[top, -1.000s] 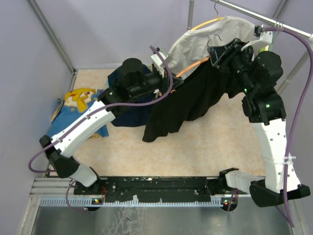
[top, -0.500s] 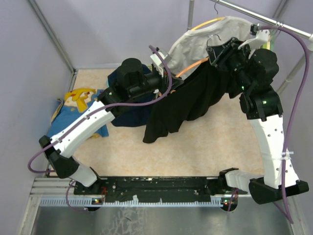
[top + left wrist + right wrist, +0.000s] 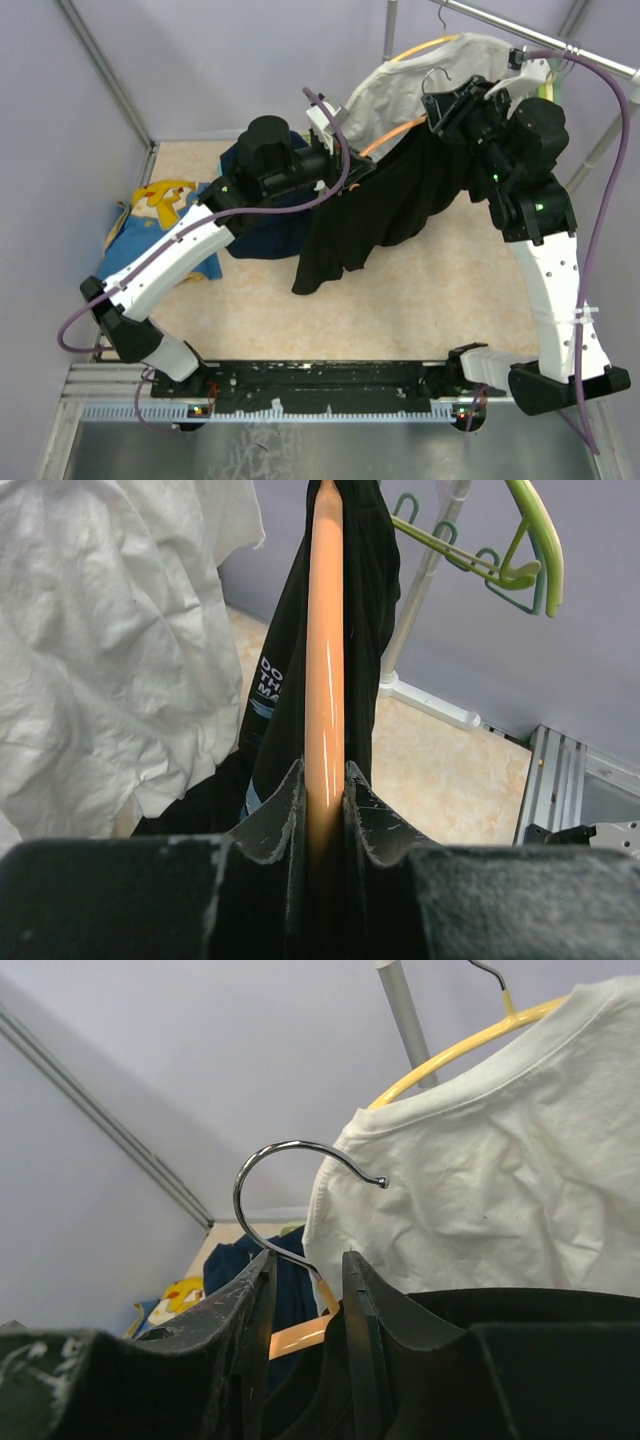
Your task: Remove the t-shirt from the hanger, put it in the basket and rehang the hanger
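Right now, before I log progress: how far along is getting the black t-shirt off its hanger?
Done: the hook hangs on nothing. In hand: left hand clamps the orange hanger; right hand straddles the hook's neck. Left: the black t-shirt drapes over the hanger, not yet pulled off.

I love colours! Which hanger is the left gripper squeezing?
The orange hanger, pinched in the left gripper, carrying the black shirt. The yellow hanger holds the white shirt.

Top external: above 6 o'clock, looking down over worktop [image 3: 400,300].
Left wrist: close along orange hanger [image 3: 323,660].
Right wrist: close, about level at hook [image 3: 238,1195].
Shared: white shirt [image 3: 100,630].
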Action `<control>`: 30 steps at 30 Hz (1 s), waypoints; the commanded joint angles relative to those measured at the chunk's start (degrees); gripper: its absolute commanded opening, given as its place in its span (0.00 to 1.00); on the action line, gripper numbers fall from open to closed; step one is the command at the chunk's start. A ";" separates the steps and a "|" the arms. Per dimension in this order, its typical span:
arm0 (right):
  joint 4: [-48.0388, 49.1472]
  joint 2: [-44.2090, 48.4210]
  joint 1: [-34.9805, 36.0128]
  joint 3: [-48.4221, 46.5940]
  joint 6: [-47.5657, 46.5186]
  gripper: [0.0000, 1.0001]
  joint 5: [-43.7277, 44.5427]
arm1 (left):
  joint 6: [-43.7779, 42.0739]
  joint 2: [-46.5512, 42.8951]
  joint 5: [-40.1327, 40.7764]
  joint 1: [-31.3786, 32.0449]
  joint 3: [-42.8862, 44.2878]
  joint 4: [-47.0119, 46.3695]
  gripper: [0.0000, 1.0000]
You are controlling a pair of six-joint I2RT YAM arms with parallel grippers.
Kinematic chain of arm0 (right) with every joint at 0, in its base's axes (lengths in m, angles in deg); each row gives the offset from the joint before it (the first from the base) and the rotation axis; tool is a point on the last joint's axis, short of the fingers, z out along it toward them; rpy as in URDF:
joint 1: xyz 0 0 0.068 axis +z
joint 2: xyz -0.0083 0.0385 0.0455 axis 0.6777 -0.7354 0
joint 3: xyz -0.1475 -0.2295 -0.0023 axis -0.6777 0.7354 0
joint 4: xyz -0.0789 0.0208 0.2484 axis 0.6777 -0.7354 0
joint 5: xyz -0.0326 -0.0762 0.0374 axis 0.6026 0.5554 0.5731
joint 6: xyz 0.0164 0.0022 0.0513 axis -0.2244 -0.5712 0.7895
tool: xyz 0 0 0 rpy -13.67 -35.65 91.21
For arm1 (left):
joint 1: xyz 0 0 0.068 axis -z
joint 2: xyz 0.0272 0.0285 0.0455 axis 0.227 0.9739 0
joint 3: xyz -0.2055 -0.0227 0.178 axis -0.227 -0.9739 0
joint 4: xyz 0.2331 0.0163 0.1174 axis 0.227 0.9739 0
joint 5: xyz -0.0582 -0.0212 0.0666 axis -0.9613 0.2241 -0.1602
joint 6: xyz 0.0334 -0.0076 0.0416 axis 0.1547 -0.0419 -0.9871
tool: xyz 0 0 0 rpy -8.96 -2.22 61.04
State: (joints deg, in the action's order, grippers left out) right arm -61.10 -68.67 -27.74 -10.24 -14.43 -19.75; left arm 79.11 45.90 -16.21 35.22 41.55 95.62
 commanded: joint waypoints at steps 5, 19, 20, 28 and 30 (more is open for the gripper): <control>1.13 -0.46 0.58 0.69 -3.30 0.34 0.66 | 0.35 -0.26 -4.79 0.56 5.90 -6.30 0.00; 2.75 -0.35 0.64 1.84 -3.94 0.25 2.07 | 1.20 -0.50 -7.52 0.55 4.73 -6.73 0.00; 2.96 -0.29 0.64 1.97 -3.99 0.22 2.23 | 1.16 -0.73 -7.38 0.58 4.34 -6.85 0.00; 6.32 1.01 0.66 4.88 -6.92 0.07 3.02 | 1.16 -0.39 -7.56 0.58 6.22 -6.18 0.01; 7.67 1.60 0.64 5.80 -6.89 0.02 3.28 | 1.20 -0.31 -7.73 0.61 6.66 -6.31 0.03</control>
State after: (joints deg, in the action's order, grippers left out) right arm -57.67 -68.01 -27.44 -5.80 -21.43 -19.27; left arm 80.32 47.52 -18.79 34.98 44.72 97.50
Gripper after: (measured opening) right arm 0.089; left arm 0.186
